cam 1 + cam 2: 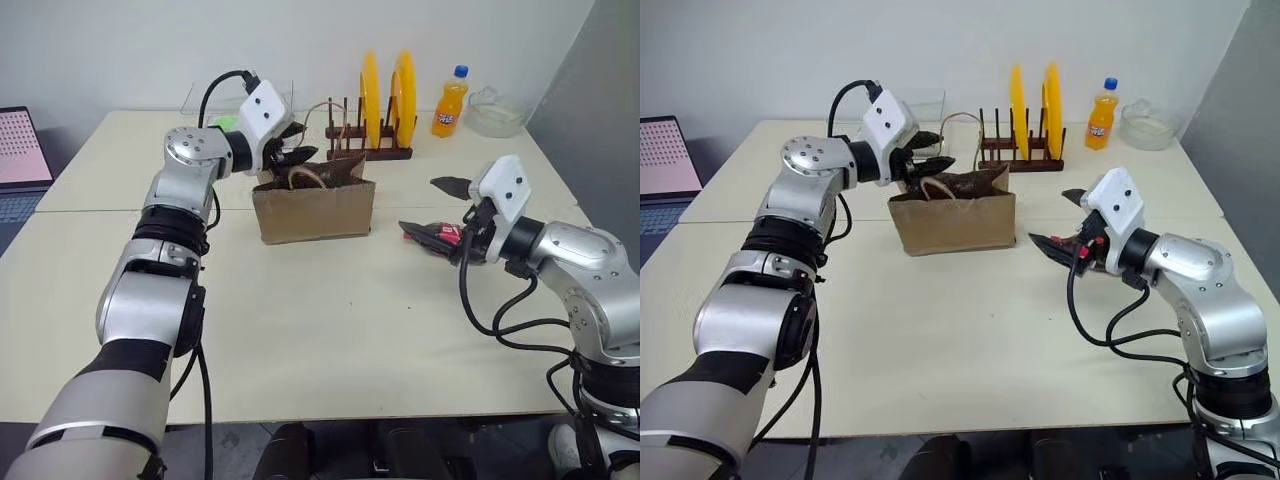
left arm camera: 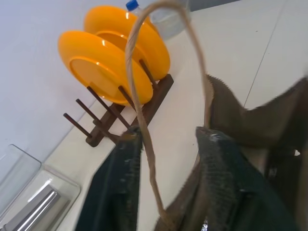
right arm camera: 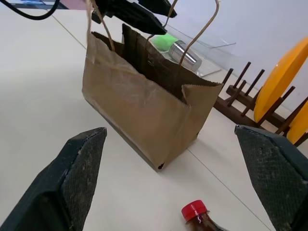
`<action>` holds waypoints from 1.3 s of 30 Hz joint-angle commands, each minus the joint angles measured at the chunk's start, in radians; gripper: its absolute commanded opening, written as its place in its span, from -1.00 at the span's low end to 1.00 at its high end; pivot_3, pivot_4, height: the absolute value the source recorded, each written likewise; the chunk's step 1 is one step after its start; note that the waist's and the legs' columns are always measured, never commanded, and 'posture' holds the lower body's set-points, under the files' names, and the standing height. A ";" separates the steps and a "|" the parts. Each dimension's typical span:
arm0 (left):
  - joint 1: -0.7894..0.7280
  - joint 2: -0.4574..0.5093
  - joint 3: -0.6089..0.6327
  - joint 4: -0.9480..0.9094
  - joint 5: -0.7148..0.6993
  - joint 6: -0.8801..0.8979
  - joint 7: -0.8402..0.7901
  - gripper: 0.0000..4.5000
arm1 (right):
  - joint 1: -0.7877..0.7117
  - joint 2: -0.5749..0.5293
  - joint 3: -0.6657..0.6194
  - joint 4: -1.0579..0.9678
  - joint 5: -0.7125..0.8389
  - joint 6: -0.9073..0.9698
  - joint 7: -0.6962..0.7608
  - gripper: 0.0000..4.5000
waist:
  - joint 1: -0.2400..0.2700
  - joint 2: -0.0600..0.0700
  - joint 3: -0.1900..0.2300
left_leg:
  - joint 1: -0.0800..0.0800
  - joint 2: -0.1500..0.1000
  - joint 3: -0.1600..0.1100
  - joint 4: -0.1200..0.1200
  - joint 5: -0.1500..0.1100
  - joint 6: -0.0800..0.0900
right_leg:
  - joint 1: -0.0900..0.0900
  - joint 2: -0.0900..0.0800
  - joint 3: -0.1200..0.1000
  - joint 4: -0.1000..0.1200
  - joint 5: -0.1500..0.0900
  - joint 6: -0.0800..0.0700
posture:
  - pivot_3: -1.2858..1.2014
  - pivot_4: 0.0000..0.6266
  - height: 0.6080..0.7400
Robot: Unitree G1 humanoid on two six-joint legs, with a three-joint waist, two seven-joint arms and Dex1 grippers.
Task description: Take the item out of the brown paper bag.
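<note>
The brown paper bag (image 1: 313, 208) stands upright and open-topped in the middle of the table. My left gripper (image 1: 303, 157) is at the bag's top left rim. Its fingers (image 2: 120, 187) are apart, and a tan cord handle (image 2: 139, 96) runs loosely between them. To the right of the bag, my right gripper (image 1: 418, 205) hangs wide open, pointing at the bag, with nothing between its fingertips. The item (image 1: 442, 235), small and dark with a red end (image 3: 196, 211), lies just under that gripper. I cannot tell if it touches the lower finger.
A wooden dish rack (image 1: 368, 152) with two yellow plates (image 1: 387, 98) stands right behind the bag. An orange soda bottle (image 1: 449, 103) and a glass bowl (image 1: 497, 113) are at the back right. A clear tray (image 3: 192, 53) sits behind the bag, and a laptop (image 1: 20, 150) is at far left.
</note>
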 commanded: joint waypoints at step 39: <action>1.337 -0.284 0.254 -1.450 -0.058 0.491 0.708 0.70 | 0.653 0.388 0.075 0.061 -0.244 -0.741 -0.361 1.00 | 0.023 0.000 -0.005 | 0.012 0.001 0.000 -0.002 0.000 0.000 | 0.012 0.000 0.001 -0.001 -0.003 0.005 | 0.03 -0.52 1.00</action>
